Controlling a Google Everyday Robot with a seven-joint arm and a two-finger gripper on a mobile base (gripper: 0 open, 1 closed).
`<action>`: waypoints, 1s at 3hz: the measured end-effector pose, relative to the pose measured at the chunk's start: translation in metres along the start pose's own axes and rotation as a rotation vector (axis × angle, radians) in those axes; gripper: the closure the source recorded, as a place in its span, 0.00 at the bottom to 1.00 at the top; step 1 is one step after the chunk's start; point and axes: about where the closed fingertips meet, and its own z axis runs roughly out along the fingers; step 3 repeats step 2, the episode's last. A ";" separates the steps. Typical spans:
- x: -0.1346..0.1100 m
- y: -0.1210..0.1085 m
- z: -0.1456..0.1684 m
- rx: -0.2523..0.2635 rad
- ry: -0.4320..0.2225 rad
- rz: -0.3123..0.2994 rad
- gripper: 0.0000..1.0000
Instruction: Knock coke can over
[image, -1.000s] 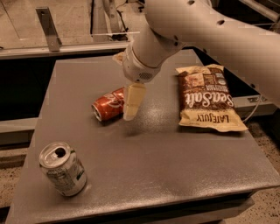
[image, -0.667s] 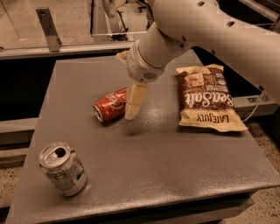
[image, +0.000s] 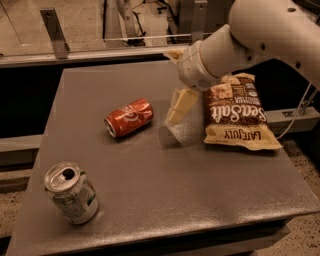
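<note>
The coke can (image: 129, 117) is red-orange with white script. It lies on its side on the grey table (image: 165, 185), left of centre, its silver top facing front left. My gripper (image: 179, 106) hangs from the white arm to the right of the can, a little above the table and apart from the can. It holds nothing.
A silver-white can (image: 71, 192) with green-and-black print stands upright at the front left corner. A brown chip bag (image: 239, 113) lies flat at the right, partly under the arm. A metal rail runs behind the table.
The arm and gripper have moved right, away from the coke can. The can lies on its side as before.
</note>
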 end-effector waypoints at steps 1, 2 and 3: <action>0.024 -0.017 -0.048 0.131 -0.046 0.059 0.00; 0.022 -0.017 -0.047 0.127 -0.046 0.055 0.00; 0.022 -0.017 -0.047 0.127 -0.046 0.055 0.00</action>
